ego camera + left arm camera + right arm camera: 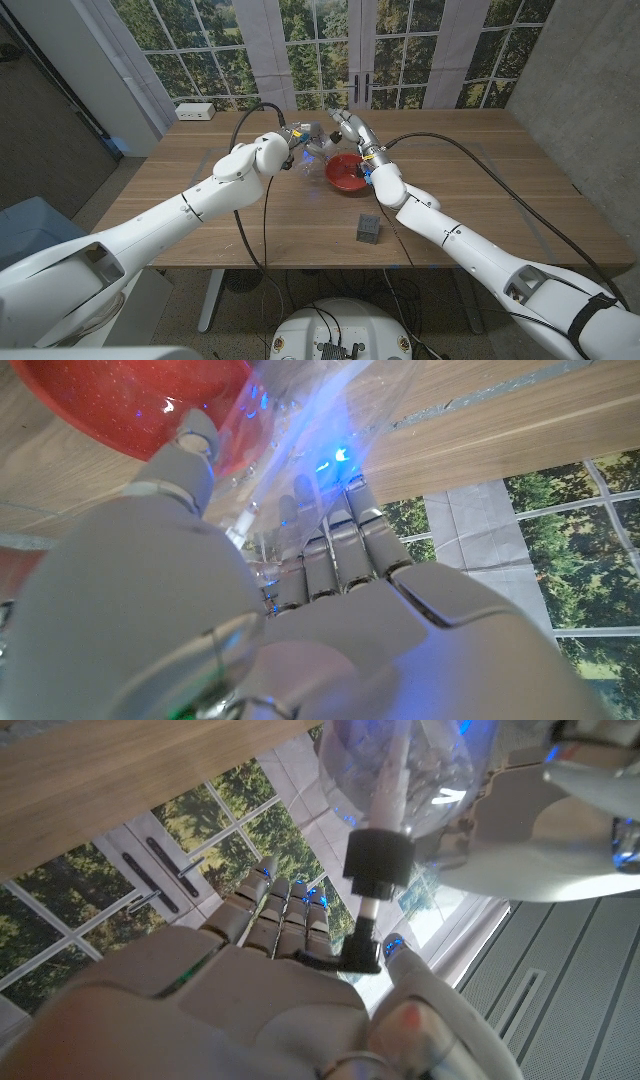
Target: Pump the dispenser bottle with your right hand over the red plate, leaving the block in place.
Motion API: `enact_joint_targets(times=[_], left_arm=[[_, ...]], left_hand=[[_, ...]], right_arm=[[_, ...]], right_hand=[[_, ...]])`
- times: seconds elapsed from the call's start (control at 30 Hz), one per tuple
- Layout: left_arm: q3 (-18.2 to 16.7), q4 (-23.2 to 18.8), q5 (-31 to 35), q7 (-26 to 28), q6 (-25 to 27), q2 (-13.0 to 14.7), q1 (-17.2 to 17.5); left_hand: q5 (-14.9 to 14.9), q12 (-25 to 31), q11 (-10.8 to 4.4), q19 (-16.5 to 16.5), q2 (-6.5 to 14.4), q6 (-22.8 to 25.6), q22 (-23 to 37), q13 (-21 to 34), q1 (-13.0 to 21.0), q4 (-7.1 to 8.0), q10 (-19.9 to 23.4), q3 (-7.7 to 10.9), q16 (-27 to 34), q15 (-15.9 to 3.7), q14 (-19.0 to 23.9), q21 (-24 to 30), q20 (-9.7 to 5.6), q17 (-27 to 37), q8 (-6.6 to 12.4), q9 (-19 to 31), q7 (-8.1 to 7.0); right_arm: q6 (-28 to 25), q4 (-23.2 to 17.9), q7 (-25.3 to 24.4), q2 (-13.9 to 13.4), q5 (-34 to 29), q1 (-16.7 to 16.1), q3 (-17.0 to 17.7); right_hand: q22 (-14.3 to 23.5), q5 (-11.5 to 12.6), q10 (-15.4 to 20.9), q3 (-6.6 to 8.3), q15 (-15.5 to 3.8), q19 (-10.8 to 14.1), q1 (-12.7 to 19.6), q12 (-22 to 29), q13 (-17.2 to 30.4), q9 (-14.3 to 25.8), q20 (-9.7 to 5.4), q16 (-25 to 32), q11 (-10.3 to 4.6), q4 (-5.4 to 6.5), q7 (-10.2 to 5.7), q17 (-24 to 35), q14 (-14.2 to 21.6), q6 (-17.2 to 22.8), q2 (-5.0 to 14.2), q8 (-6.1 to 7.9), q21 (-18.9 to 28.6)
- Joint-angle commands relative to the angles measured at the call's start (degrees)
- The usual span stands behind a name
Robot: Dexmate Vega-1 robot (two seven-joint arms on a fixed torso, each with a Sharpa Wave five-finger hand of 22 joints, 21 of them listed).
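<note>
left robot hand (292, 138) grips the clear bottle (316, 152), held just beside the red plate (345, 172); thin, light, slippery, likely squashy. right robot hand (348, 126) rests on the black pump (366, 910); press there. block (368, 228) sits on the desk (209, 160).

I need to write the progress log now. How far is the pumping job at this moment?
Done: the left hand holds the clear dispenser bottle up beside the red plate. In hand: the right hand is at the black pump head, with a finger against it; whether it is pressed down I cannot tell. Left: no liquid is visible on the plate. The grey block stands untouched on the table.
</note>
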Motion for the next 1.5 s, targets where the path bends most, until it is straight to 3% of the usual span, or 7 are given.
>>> enact_joint_targets(times=[0.03, 0.33, 0.6, 1.0, 1.5], left_arm=[[0.19, -0.13, 0.41, -0.96, 1.13, -0.11, -0.20], [1.31, 0.40, 1.06, -2.60, 1.74, -0.47, -1.55], [2.90, 0.79, 2.53, -6.13, 3.62, -0.78, -3.72], [1.85, 0.73, 1.99, -4.32, 2.69, -0.52, -2.68], [1.57, 1.08, 0.94, -4.32, 1.30, -0.57, -2.80]], left_hand=[[0.38, 0.01, -9.89, 2.57, 12.39, 12.87, 0.14, -0.14, 12.86, 3.69, 11.13, 3.89, 0.72, -17.59, 10.35, 0.51, -8.08, 0.19, 0.04, 0.20, -8.21], [0.42, -0.09, -9.88, 2.82, 12.38, 12.93, 0.15, -0.33, 13.19, 3.60, 11.22, 3.83, 0.84, -17.58, 10.73, 0.88, -8.17, 0.17, -0.26, 0.17, -7.83], [0.43, -0.07, -10.15, 2.78, 12.37, 13.05, 0.17, -0.23, 13.37, 3.61, 11.21, 3.75, 0.91, -17.58, 10.93, 1.08, -8.16, 0.17, -0.44, 0.15, -7.98], [0.42, -0.05, -10.24, 2.59, 12.36, 13.29, 0.18, -0.12, 13.60, 3.66, 11.22, 3.64, 0.85, -17.57, 10.95, 1.33, -8.17, 0.11, -0.69, 0.13, -8.11], [0.36, 0.08, -10.06, 2.71, 12.23, 13.16, 0.16, -0.44, 13.83, 3.68, 12.15, 3.32, 1.16, -17.58, 11.73, 1.85, -8.26, 0.16, -1.28, 0.12, -7.95]], right_arm=[[0.36, -2.28, -4.54, -1.31, 0.16, -1.81, 2.89], [2.02, -2.30, -3.48, -2.22, -1.61, -1.51, 1.71], [3.08, -0.45, -1.97, -1.33, -2.31, -0.45, 0.25], [3.69, 2.02, 2.26, -0.20, -2.01, 1.75, -1.90], [4.29, 2.67, 4.52, 0.68, -1.44, 1.77, -3.29]], right_hand=[[0.28, 0.30, -0.01, 0.29, 0.08, 0.03, 0.64, 0.07, 0.13, 0.30, 0.30, -0.28, -0.12, -0.31, -0.10, 0.02, -0.18, 0.20, 1.72, -0.01, -0.05], [0.27, 0.16, -0.01, -0.01, 0.23, -0.33, 0.71, 0.07, 0.12, 0.29, 1.01, -0.49, 0.01, -0.82, -0.11, -0.22, -0.29, 0.31, 0.91, 0.03, -0.17], [0.26, 0.15, 0.07, -0.09, 0.03, -0.41, 0.68, 0.10, 0.11, 0.28, 1.04, -0.51, -0.16, -0.92, -0.29, -0.27, -0.27, 0.54, 1.01, 0.11, -0.18], [0.26, 0.17, 0.07, -0.05, -0.11, -0.26, 0.65, 0.09, 0.11, 0.28, 0.79, -0.49, -0.29, -0.93, -0.33, -0.28, -0.23, 0.54, 1.40, 0.09, -0.10], [0.26, 0.20, 0.10, 0.07, -0.17, -0.22, 0.64, 0.10, 0.10, 0.28, 0.54, -0.50, -0.35, -0.88, -0.47, -0.28, -0.28, 0.64, 1.87, 0.11, -0.07]])
